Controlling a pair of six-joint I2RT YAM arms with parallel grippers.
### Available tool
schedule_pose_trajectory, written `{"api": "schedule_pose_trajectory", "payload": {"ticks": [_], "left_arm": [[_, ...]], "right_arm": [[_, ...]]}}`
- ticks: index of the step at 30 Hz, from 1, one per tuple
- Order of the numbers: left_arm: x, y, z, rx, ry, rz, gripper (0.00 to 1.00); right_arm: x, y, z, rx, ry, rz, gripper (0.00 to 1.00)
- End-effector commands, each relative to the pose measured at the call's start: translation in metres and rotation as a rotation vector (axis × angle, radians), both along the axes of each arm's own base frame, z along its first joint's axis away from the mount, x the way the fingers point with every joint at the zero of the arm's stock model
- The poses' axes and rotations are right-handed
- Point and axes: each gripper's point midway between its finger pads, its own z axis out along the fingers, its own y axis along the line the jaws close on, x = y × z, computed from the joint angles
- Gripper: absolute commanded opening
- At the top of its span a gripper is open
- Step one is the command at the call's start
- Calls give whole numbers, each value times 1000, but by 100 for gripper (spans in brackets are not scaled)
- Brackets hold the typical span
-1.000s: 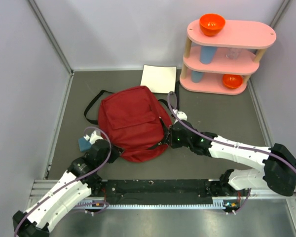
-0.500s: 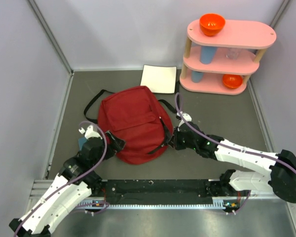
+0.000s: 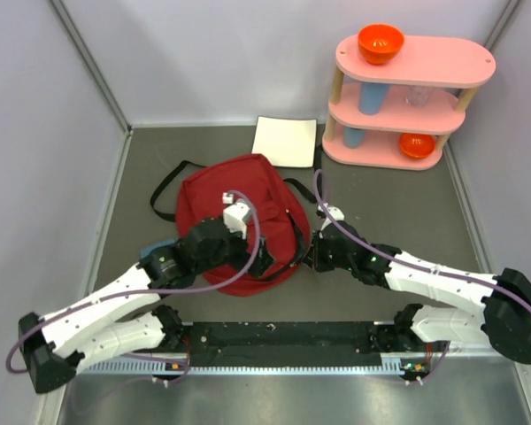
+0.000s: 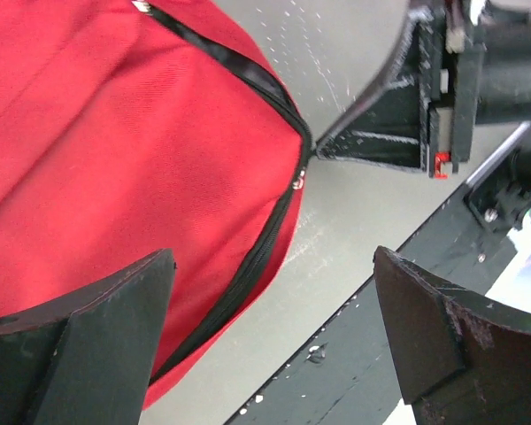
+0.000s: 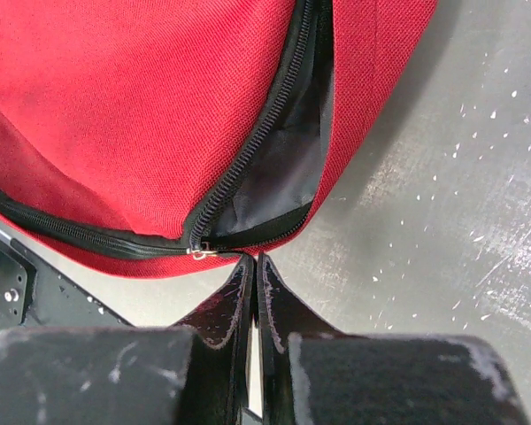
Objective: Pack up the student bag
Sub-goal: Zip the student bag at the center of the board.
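The student bag [image 3: 234, 199] is a dark red backpack lying flat mid-table, black straps trailing at its left. Its zipper [image 5: 248, 146] gapes along the near right edge, showing black lining, and the slider [image 5: 199, 251] sits at the end of the gap. My right gripper [image 5: 254, 258] is shut, its tips against the bag's edge just right of the slider; whether they pinch anything is hidden. In the top view the right gripper [image 3: 311, 254] is at the bag's lower right. My left gripper [image 4: 273, 266] hangs open over the bag's near edge [image 3: 264, 261], holding nothing.
A blue object [image 3: 153, 251] lies left of the bag, partly under my left arm. A white sheet [image 3: 285, 142] lies behind the bag. At the back right stands a pink shelf [image 3: 442, 60] with orange bowls and blue cups. A black rail [image 3: 283, 336] runs along the near edge.
The left gripper opened wide and its arm swung right, from beside the blue object to over the bag's near edge. The right gripper shifted slightly, still shut.
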Motion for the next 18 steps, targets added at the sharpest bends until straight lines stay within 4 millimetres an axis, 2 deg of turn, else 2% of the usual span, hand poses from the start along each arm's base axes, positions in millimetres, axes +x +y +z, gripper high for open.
{"api": "schedule_pose_trajectory", "payload": {"ticks": [1, 6, 9, 13, 18], "left_arm": [[5, -27, 5, 103, -152, -113, 98], [-11, -45, -22, 187, -164, -164, 98], [-18, -53, -42, 216, -158, -163, 99], [-17, -56, -66, 276, -162, -136, 99], [-8, -54, -84, 334, -148, -81, 99]], "right_arm": [[20, 9, 37, 70, -80, -43, 0], [23, 11, 42, 87, -63, -61, 0], [24, 14, 54, 111, -74, -57, 0], [26, 17, 69, 133, -98, -53, 0], [23, 19, 71, 144, -86, -38, 0]]}}
